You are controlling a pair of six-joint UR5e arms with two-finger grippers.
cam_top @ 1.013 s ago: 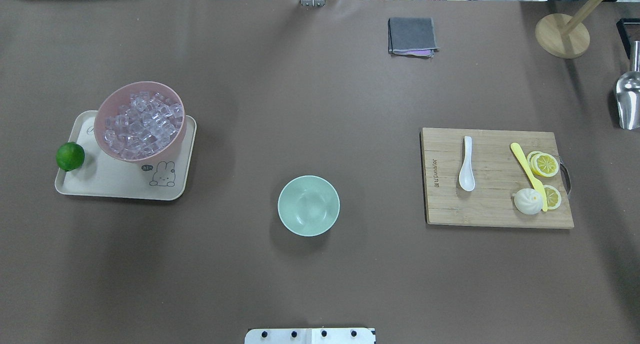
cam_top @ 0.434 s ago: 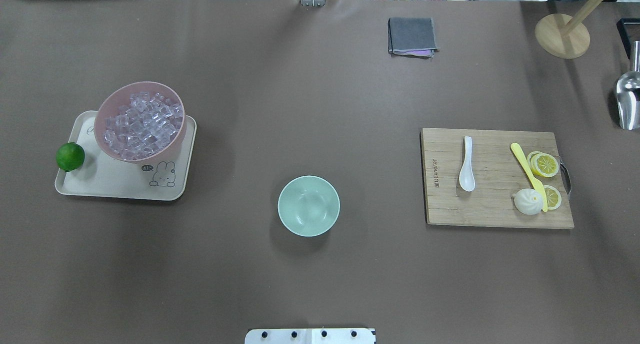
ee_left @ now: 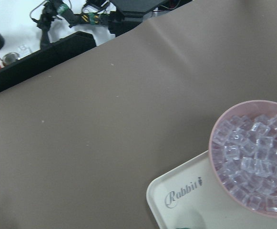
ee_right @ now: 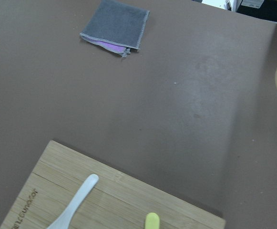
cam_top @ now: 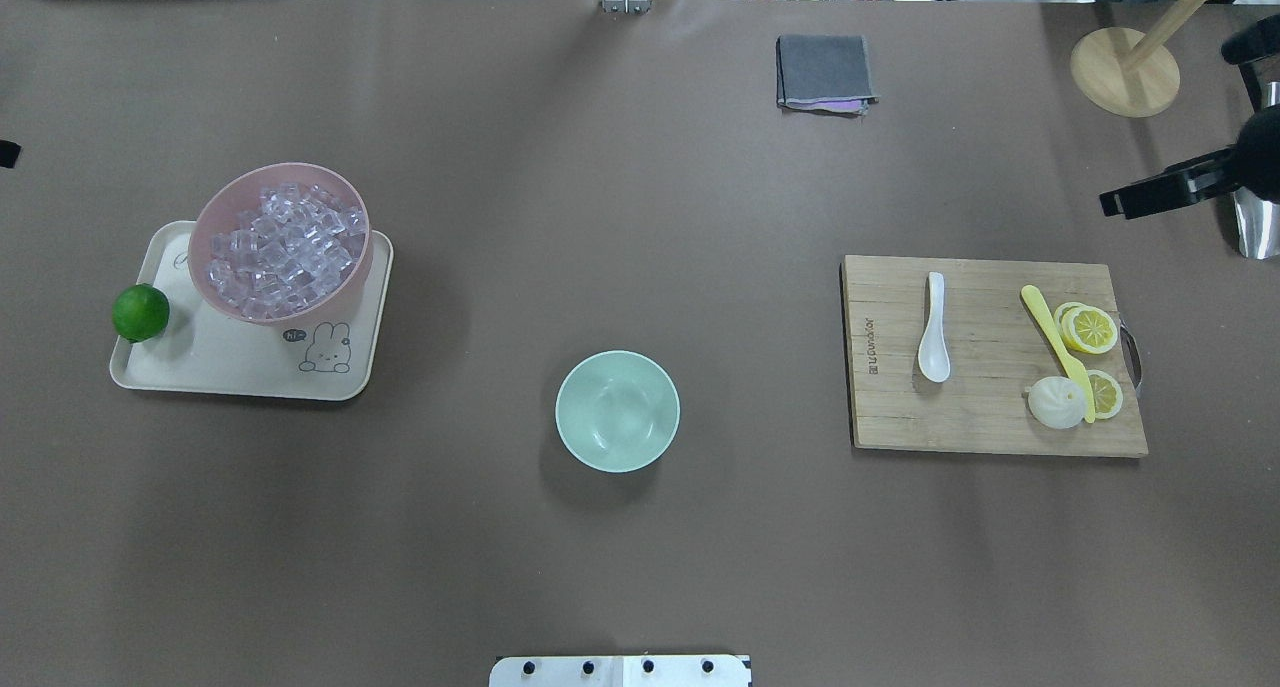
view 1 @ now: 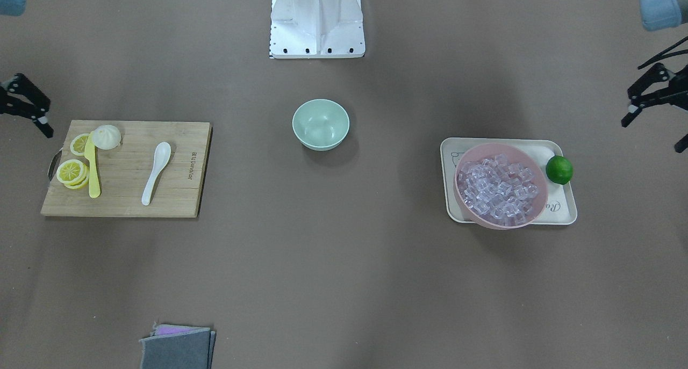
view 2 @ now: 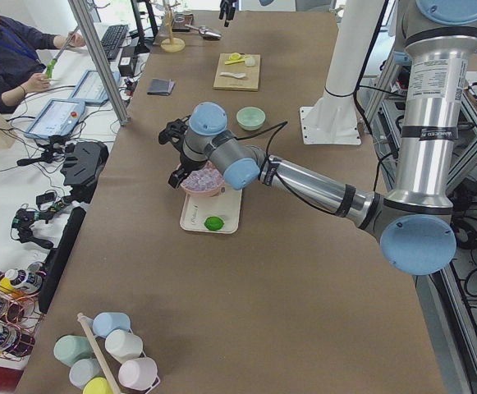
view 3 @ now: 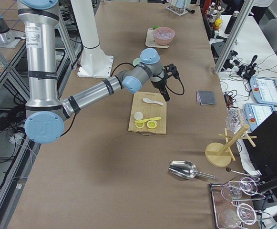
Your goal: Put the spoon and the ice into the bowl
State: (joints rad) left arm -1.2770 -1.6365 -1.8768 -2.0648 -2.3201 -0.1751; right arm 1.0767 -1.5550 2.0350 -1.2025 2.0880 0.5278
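Currently I log the spoon [cam_top: 934, 329] lying on the board [cam_top: 1000, 412] right of the bowl [cam_top: 617, 410], and the ice [cam_top: 285, 252] heaped in a pink bowl [cam_top: 197, 232] to its left. The left gripper [view 1: 630, 110] and right gripper [view 1: 33, 108] hang farther out on those sides, both released.

In the right wrist view the spoon [ee_right: 74, 205] loses its scoop to the bottom edge, and the yellow knife [ee_right: 152, 221] shows only its tip
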